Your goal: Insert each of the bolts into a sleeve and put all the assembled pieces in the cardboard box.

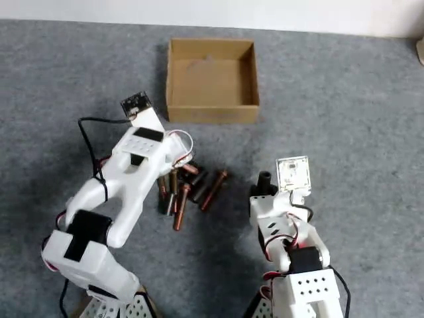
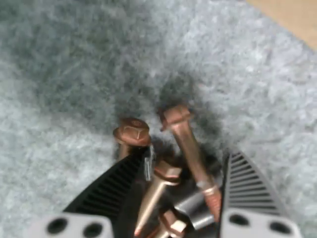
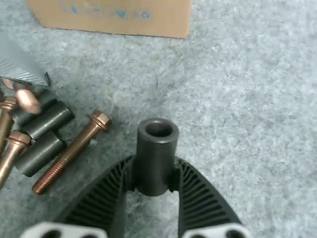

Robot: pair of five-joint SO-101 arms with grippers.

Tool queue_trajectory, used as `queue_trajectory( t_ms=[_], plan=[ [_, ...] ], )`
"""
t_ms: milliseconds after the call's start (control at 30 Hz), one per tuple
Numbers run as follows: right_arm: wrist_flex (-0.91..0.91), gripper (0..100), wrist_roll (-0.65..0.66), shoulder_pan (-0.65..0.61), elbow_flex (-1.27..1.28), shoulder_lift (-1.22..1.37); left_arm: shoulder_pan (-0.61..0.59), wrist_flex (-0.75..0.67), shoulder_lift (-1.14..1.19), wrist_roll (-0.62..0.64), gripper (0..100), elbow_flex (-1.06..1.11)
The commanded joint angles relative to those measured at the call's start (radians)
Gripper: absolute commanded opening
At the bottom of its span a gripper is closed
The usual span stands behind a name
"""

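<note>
Though partly hidden: four bolts (image 3: 72, 151), three sleeves (image 3: 47, 119).

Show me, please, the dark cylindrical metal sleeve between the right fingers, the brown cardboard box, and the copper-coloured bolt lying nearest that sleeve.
dark cylindrical metal sleeve (image 3: 157, 156): right wrist view, its outer wall.
brown cardboard box (image 1: 212, 114): high view, its front wall.
copper-coloured bolt (image 3: 72, 151): right wrist view, middle of its shank.

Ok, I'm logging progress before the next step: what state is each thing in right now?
cardboard box: open-topped, empty.
held sleeve: clamped between the jaws, bore empty.
right gripper: shut on the held sleeve.
left gripper: open, jaws either side of the bolts.
bolts: lying loose in a heap.
other sleeves: lying flat beside the bolts.
</note>
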Motion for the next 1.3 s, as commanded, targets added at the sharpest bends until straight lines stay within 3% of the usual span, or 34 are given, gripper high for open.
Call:
queue_trajectory(
  t_ms=[0, 600, 800, 1000, 1267],
  plan=[
    [-0.028, 0.5, 0.017, 0.007, -0.007, 0.002, -0.019, -0.012, -0.004, 0.021, 22, -0.045],
    [-0.028, 0.5, 0.017, 0.007, -0.005, 0.002, 0.041, -0.014, 0.002, 0.054, 22, -0.044],
    [-0.028, 0.5, 0.017, 0.007, -0.005, 0.002, 0.038, -0.023, 0.117, 0.055, 22, -0.101],
    [-0.028, 0.5, 0.017, 0.007, -0.005, 0.002, 0.038, 0.023, 0.157, 0.055, 1, -0.157],
    [-0.028, 0.5, 0.017, 0.007, -0.005, 0.002, 0.042, 0.028, 0.154, 0.052, 1, -0.157]
  ],
)
